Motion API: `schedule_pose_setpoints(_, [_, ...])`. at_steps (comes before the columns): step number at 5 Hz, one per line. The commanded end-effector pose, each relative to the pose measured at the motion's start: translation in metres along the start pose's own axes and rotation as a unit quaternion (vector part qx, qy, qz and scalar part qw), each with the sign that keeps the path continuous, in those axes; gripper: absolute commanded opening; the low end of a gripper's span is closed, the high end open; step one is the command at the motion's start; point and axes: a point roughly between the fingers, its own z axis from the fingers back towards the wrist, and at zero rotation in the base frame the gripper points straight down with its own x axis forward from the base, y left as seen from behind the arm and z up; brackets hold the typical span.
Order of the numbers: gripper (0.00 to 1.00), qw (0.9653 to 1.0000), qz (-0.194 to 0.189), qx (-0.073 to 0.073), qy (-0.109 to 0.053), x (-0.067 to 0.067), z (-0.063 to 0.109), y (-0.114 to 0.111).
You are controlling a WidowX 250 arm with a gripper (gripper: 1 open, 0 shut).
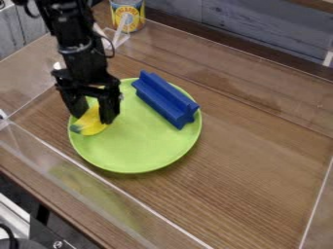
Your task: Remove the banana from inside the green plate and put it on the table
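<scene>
Banana removal, grasp stage, single camera view. I list the scene from largest item to smallest.

Table (260, 185): dark wood-grain top with a gloss, fenced by clear acrylic walls (26, 160). Bare wood lies at 3 and 5 o'clock of the plate, which I judge the easiest ground for a set-down.

Green plate (163, 156): round, lime, shallow-rimmed, resting flat near the middle-left of the table.

Blue ridged block (166, 97): lies on the plate's 1 o'clock sector, running diagonally, apart from the gripper.

Gripper (89, 115): points straight down over the plate's 9 to 10 o'clock edge. Its two fingers (111, 105) are spread wide and reach down to either side of the banana. I see no grip made; nothing is lifted.

Banana (86, 124): small, yellow, curved, lying inside the plate near its 9 o'clock rim, partly hidden between the fingers. Whether the pads already touch it I cannot tell.

A yellow-labelled can (127, 14) stands at the far edge, 12 o'clock of the plate.

Step in hand, as I judge it: pre-grasp, with the fruit bracketed and not yet taken. My next move calls for closing on the banana, rising clear of the rim, then carrying it out over bare wood.
</scene>
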Motion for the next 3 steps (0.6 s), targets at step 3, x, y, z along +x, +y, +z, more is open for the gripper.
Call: schedule_pose_setpoints(3, [0.00, 0.9998, -0.005, 0.006, -0.017, 0.022, 0.014, -0.010])
